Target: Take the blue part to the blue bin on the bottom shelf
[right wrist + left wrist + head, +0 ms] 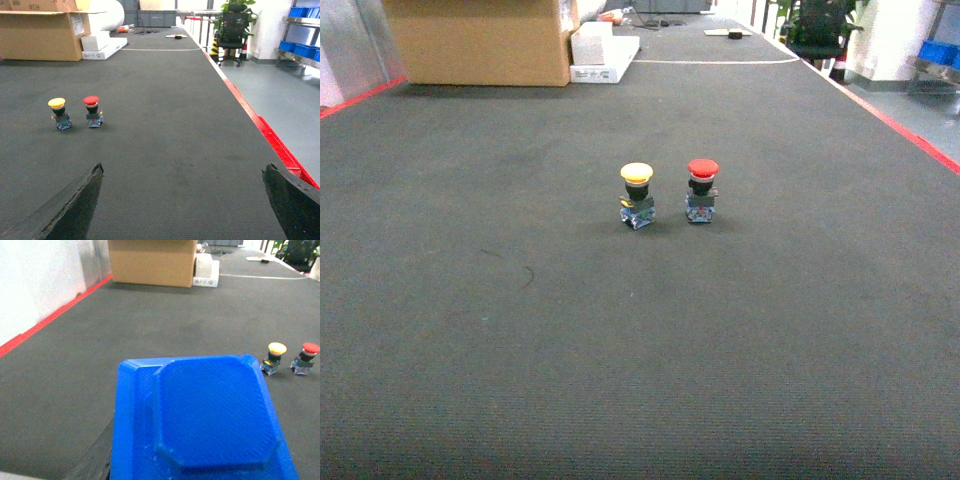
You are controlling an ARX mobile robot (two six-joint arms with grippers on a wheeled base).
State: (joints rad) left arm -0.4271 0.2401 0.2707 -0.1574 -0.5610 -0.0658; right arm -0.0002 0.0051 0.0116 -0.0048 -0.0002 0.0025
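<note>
The blue part (210,420), a flat blue plastic piece with a raised octagonal centre, fills the lower half of the left wrist view. It sits in my left gripper (197,472), which is shut on it. Only one dark finger (92,462) shows, at the part's lower left. My right gripper (183,169) stands open above bare carpet, holding nothing. Blue bins (296,48) sit on a steel rack far off at the right, on both of its visible levels (300,58). Neither gripper shows in the head view.
A yellow push button (637,195) and a red push button (701,190) stand side by side on the dark carpet. A cardboard box (480,40) and white boxes (603,55) stand at the back left. A red floor line (265,127) borders the carpet on the right.
</note>
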